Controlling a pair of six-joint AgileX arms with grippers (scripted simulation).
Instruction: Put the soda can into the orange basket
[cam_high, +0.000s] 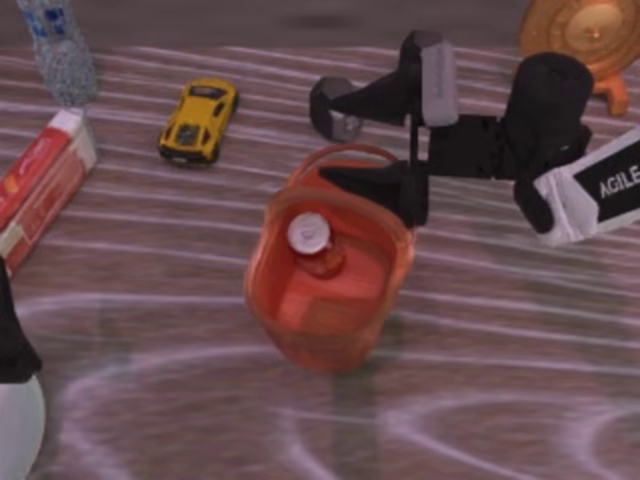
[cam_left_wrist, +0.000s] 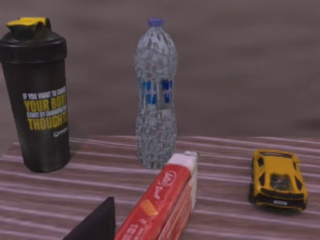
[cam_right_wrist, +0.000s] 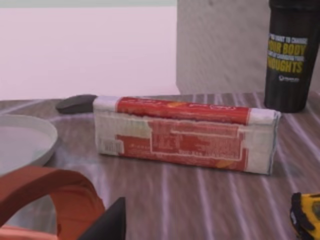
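Observation:
The soda can (cam_high: 308, 233) stands upright inside the orange basket (cam_high: 262, 290) in the middle of the table, silver top up and red body below. Nothing holds the can. My right gripper (cam_high: 350, 145) hovers over the basket's far rim and arched handle, open, with its fingers wide apart and nothing between them. The right wrist view shows one dark fingertip (cam_right_wrist: 112, 222) beside the basket's handle (cam_right_wrist: 45, 185). My left arm (cam_high: 12, 340) stays parked at the table's left edge; its one visible fingertip (cam_left_wrist: 97, 225) sits well off centre, with the gripper open.
A yellow toy car (cam_high: 200, 118) lies behind and to the left of the basket. A long red-and-white box (cam_high: 40, 180) and a water bottle (cam_high: 58, 45) are at the far left. A black shaker (cam_left_wrist: 40, 95) stands beyond them. A golden disc (cam_high: 585, 30) is at the back right, and a white plate (cam_right_wrist: 20, 142) lies at the left.

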